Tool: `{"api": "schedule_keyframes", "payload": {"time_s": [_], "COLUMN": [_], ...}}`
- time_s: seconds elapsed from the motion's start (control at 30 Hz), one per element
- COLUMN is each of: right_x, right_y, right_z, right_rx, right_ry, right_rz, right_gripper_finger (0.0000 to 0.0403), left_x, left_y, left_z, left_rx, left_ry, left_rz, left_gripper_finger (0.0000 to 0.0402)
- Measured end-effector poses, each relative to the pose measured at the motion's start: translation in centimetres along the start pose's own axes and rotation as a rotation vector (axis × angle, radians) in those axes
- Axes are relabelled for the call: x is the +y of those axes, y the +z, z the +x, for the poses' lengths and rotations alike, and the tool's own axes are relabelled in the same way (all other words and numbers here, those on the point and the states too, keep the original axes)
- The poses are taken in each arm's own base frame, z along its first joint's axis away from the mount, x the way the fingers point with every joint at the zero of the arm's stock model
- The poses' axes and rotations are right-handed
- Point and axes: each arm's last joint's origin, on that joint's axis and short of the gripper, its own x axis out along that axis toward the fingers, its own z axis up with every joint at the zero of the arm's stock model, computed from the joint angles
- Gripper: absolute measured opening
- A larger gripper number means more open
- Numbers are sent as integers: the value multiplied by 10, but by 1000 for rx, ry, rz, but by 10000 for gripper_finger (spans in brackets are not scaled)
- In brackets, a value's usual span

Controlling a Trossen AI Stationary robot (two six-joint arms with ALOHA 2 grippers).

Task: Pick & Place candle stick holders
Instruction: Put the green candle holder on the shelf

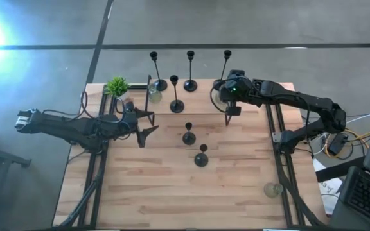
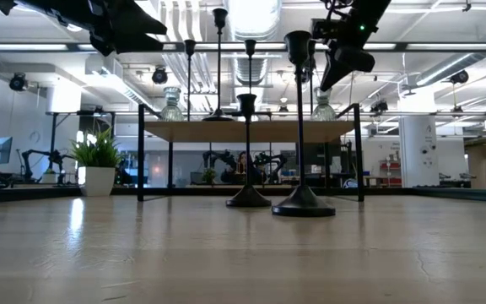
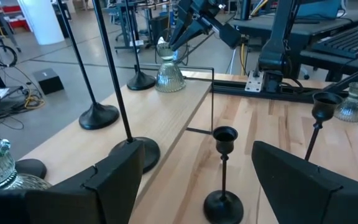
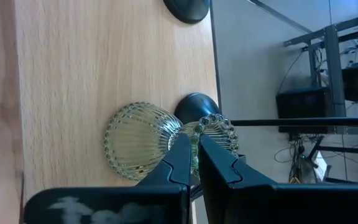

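Observation:
Several black candle stick holders stand on their round bases along a raised wooden shelf at the table's far side. Two short ones stand on the table below it. A clear glass holder stands at the shelf's right end, and my right gripper is shut just above it, slanting down. My left gripper hangs open over the table's left middle, level, facing the nearer short holder, with nothing between its fingers. My right gripper's shut fingertips come slanting down from the table's right at the glass holder's beaded top rim. The fingers cover that spot, so I cannot tell whether they touch it. The holder stands upright on the shelf.
A small green potted plant and a second glass holder sit at the shelf's left end. A third glass holder stands near the table's near right corner. Black frame rails run along both table sides.

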Motion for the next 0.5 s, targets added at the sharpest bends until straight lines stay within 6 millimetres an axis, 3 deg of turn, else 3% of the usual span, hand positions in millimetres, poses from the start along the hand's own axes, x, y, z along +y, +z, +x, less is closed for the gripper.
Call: {"api": "schedule_keyframes", "payload": {"time_s": [0.5], "right_x": [-1], "right_y": [-2], "right_z": [0], "right_rx": [25], "right_ry": [-18], "right_rz": [24], "right_gripper_finger": [8], "left_x": [0], "left_y": [0], "left_z": [0], "left_rx": [1], "left_ry": [-4], "left_rz": [-19], "left_gripper_finger": [300]}}
